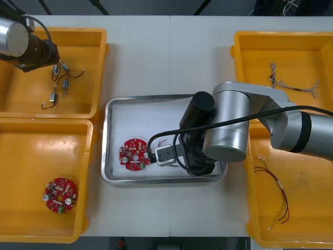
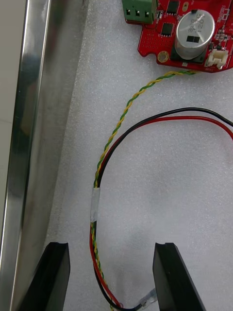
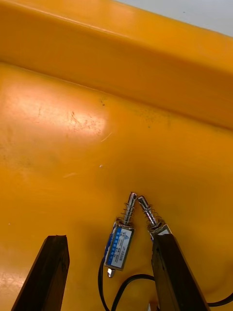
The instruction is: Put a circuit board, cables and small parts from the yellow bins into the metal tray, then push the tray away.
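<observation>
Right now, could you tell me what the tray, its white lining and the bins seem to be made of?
Tray: polished metal, its rim mirror-bright. Lining, under the open right gripper: likely white foam, matte and pebbled. Bins, one under the open left gripper: yellow plastic, apparently, glossy with fine scuffs.

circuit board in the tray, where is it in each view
Front view: the circuit board lies in the left part of the metal tray, left of the right arm.
Right wrist view: the board lies beyond the open right gripper, past the cables.
Left wrist view: the left gripper faces small metal parts in a yellow bin instead.
Shared landmark: the tray's shiny rim.
</observation>
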